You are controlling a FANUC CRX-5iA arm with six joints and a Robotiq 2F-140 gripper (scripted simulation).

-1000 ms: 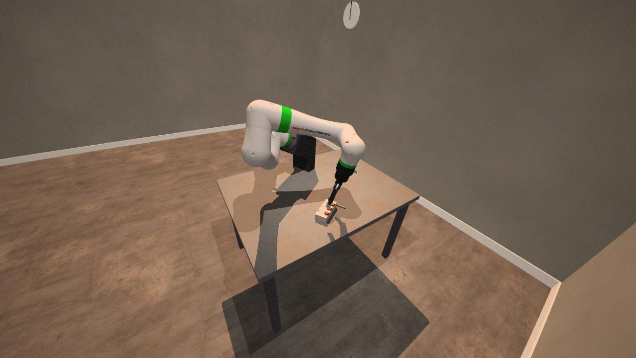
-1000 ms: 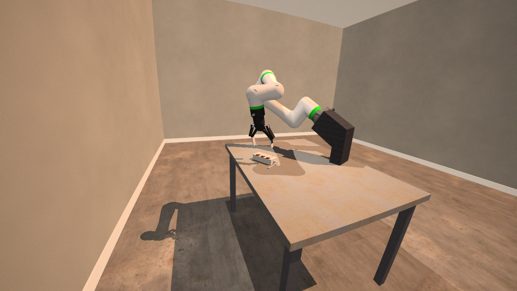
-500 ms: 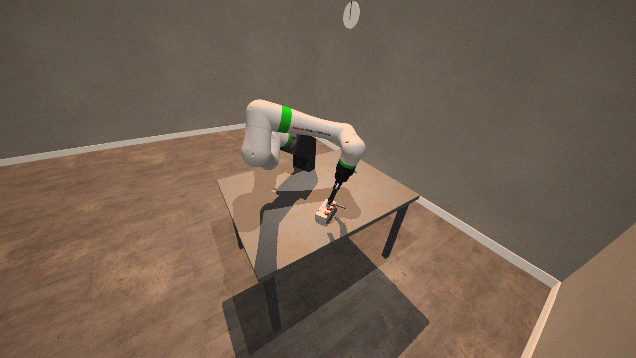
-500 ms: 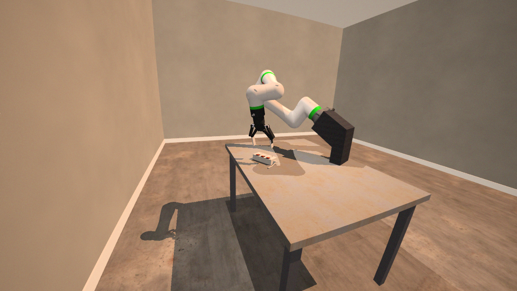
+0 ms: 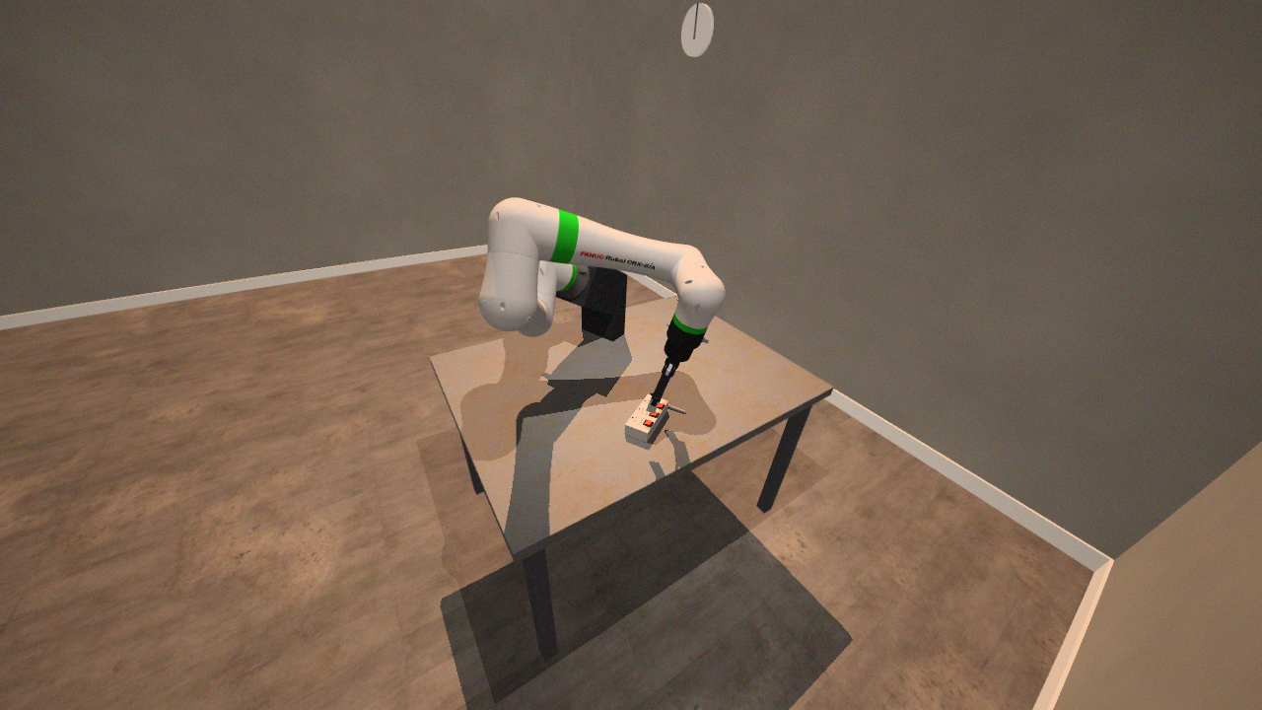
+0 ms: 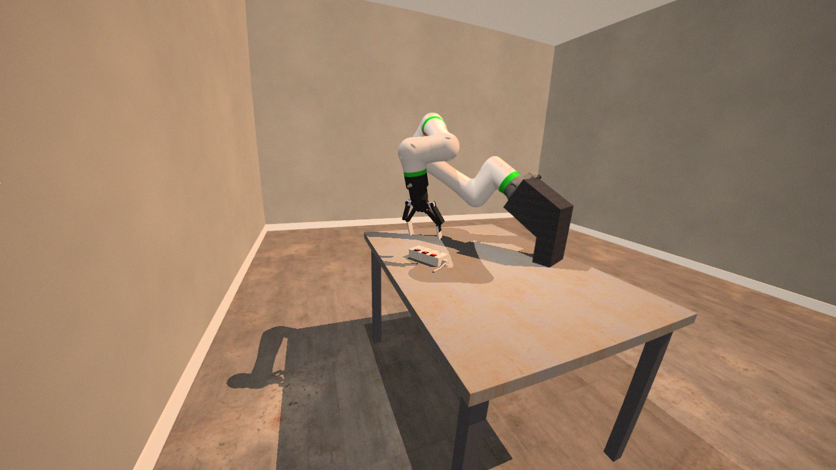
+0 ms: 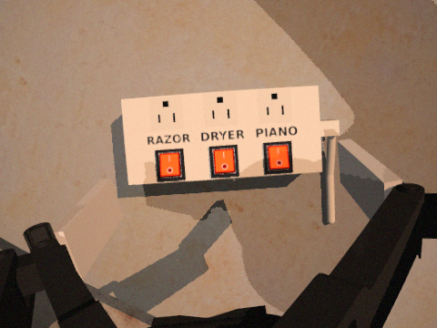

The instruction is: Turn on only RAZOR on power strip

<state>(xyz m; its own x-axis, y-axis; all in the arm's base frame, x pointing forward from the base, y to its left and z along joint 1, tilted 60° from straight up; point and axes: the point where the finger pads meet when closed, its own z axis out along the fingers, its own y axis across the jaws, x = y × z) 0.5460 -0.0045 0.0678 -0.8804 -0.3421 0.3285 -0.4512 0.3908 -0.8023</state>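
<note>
Power strip (image 7: 221,135) face-up on table (image 6: 526,315), 3 orange switches, gripper (image 6: 422,232) above, jaws wide open, empty.

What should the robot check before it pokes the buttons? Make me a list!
1. Power strip lying right way up, labels and sockets facing up: ok.
2. Gripper open and holding nothing: ok.
3. Gripper above the strip, not touching it: ok.
4. RAZOR switch, DRYER switch and PIANO switch all in the wrist view: ok.
5. Which switches are on: cannot tell; all three look the same orange.
6. Short cord at the PIANO end lies out of the way of the switches: ok.
</note>
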